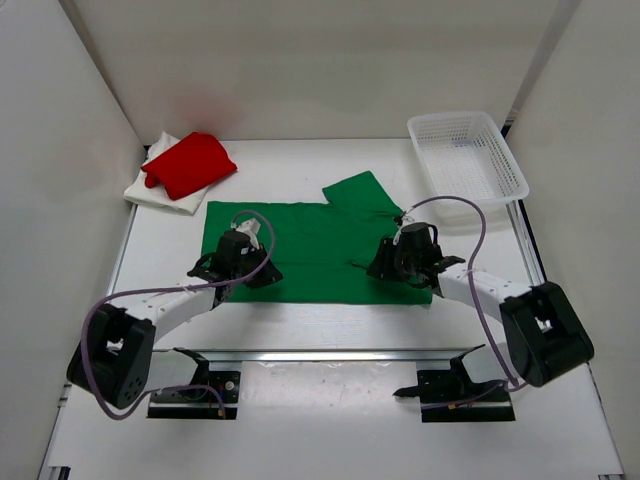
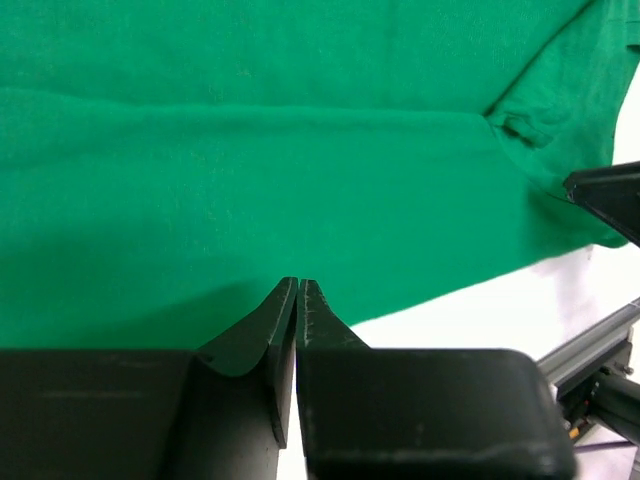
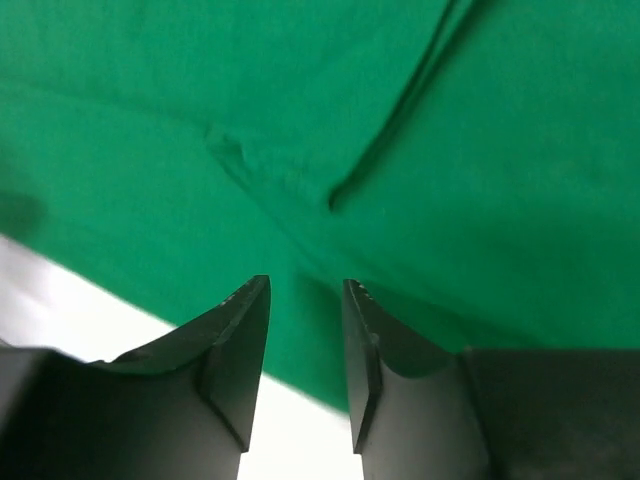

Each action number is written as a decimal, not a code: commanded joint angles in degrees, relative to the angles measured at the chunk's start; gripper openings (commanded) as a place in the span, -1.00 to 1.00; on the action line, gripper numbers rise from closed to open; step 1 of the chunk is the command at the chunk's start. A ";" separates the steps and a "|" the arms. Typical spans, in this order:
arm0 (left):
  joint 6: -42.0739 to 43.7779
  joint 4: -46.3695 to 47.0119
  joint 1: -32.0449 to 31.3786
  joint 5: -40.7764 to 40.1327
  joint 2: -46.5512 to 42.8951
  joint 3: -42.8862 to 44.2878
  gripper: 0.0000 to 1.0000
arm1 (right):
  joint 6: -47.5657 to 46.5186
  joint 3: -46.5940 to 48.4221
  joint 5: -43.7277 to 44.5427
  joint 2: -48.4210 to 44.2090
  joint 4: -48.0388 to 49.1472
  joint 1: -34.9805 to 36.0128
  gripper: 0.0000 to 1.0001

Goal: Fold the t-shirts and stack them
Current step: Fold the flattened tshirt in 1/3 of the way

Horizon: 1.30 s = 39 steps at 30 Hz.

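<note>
Top external view: we see the green t-shirt [image 1: 310, 250] lying flat on the table [image 1: 300, 322]. Now the left gripper [image 2: 298, 287], jaws pressed together at its near hem; the right gripper [image 3: 306, 290], jaws spread over its near edge.

a lab robot cell — white booth walls [image 1: 60, 150], aluminium frame rail [image 1: 330, 353].

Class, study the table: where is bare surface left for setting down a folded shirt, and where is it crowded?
Free: the far strip between the red shirt and the basket, behind the green shirt; and the near strip between the green shirt and the metal rail. Crowded: the middle, covered by the green shirt; both far corners.
</note>
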 commanded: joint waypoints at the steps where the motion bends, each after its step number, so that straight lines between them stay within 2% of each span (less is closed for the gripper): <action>1: -0.19 7.26 -0.86 0.22 1.24 0.37 -0.68 | -0.49 2.91 -1.93 4.01 9.36 -0.02 -0.32; 5: -0.62 10.07 0.27 1.10 1.07 -3.14 -0.63 | 0.65 3.44 -2.11 7.18 11.47 -0.98 -0.28; 10: -1.42 11.49 2.73 2.77 -0.68 -6.66 -0.65 | 1.00 5.54 -2.30 10.78 11.83 -1.77 -0.34; 13: -1.15 10.08 4.13 1.02 -2.44 -8.32 -0.64 | 1.00 6.51 -2.56 12.19 11.74 -1.69 -0.47; 17: -2.29 10.52 9.14 3.12 -5.69 -12.54 -0.65 | 0.83 8.62 -3.26 14.82 9.90 -1.77 -0.60; 19: -2.03 10.34 10.03 2.95 -6.66 -13.08 -0.63 | 0.65 10.63 -4.22 16.49 8.84 -2.12 -0.76; 20: -1.77 9.99 9.77 3.03 -6.84 -12.91 -0.64 | 0.30 11.25 -4.23 16.85 8.58 -2.12 -0.91; 22: -2.64 9.90 8.89 3.38 -6.75 -11.68 -0.64 | -0.57 14.50 -2.82 17.73 5.70 -1.60 -1.00; 26: -2.65 9.64 7.92 3.83 -6.23 -9.75 -0.64 | -4.26 26.60 -0.37 23.60 -1.25 -0.81 -0.93; 28: -3.43 9.73 7.84 3.91 -6.14 -9.13 -0.65 | -5.58 32.94 1.30 26.86 -5.82 0.34 -0.72; 32: -3.79 9.73 7.31 2.96 -6.75 -8.77 -0.63 | -8.83 36.75 4.38 27.40 -9.44 2.36 -0.44; 34: -3.27 8.85 6.00 2.25 -6.58 -7.81 -0.63 | -10.06 35.27 6.92 24.78 -10.14 3.41 -0.40; 36: -3.09 9.20 4.07 1.10 -5.97 -7.02 -0.63 | -10.33 31.33 7.99 20.75 -9.27 3.77 -0.39; 38: -3.44 9.64 0.99 -0.56 -3.61 -5.71 -0.61 | -8.85 22.91 5.90 13.99 -5.86 3.16 -0.72; 39: -3.61 9.64 0.54 -0.48 -2.98 -5.70 -0.64 | -8.23 20.51 5.97 12.47 -5.32 3.06 -0.81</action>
